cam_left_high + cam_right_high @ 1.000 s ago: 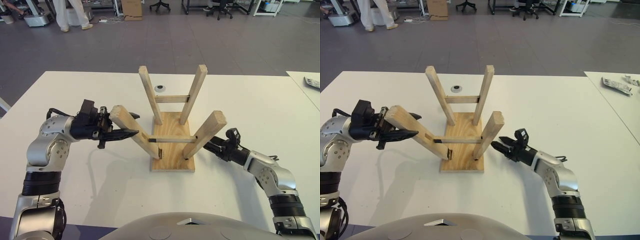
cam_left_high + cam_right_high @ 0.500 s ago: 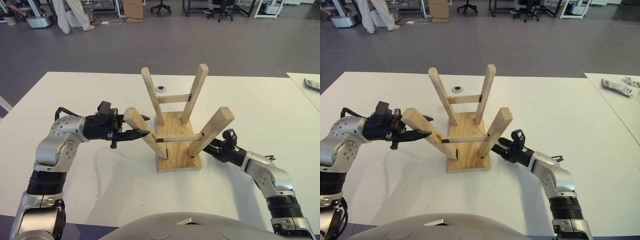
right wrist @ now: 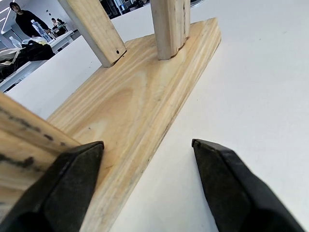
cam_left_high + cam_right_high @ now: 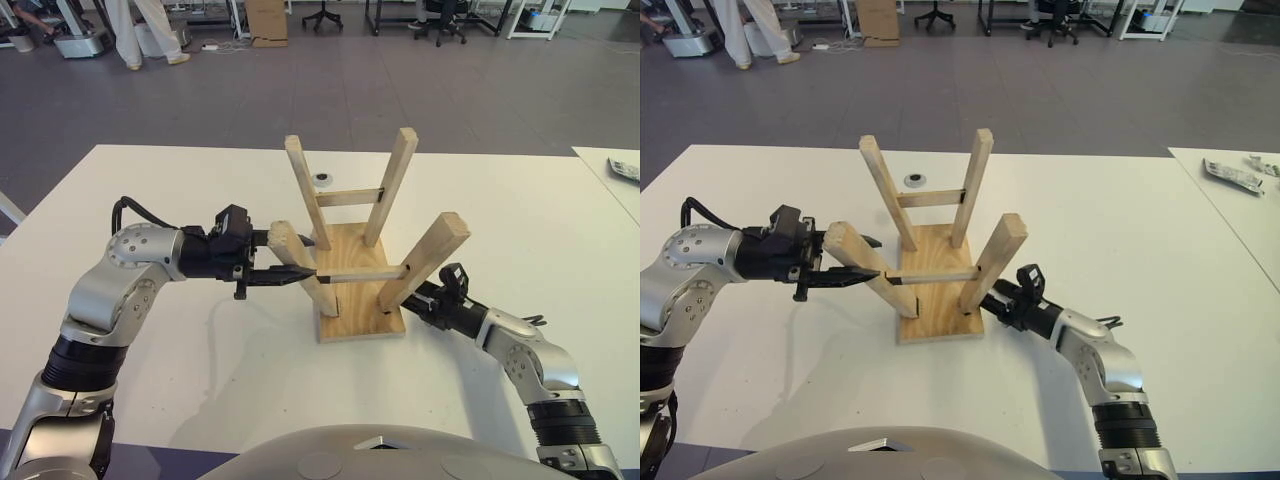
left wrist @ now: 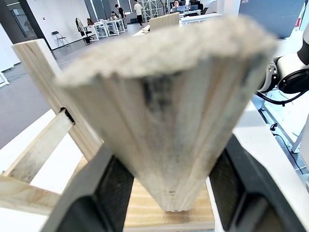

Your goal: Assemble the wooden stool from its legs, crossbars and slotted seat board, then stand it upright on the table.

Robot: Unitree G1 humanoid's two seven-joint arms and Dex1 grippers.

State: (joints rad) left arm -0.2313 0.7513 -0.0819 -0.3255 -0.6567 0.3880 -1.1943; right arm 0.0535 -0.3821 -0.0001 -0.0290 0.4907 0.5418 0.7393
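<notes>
The left pincer (image 4: 872,257) is clamped on the near left leg (image 4: 292,248) of the upturned stool (image 4: 365,272). The leg is pale, rough-sawn wood with a square end. The right pincer (image 3: 147,144) is spread wide across the edge of the flat, grained seat board (image 4: 362,318). One finger is beside the near right leg (image 4: 428,258), the other over the smooth white table (image 4: 200,180).

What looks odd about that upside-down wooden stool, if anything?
The pale wooden stool rests seat-down with its legs up. Its near left leg leans far outward, gripped near its end by the left gripper, while the far legs stand much steeper.
</notes>
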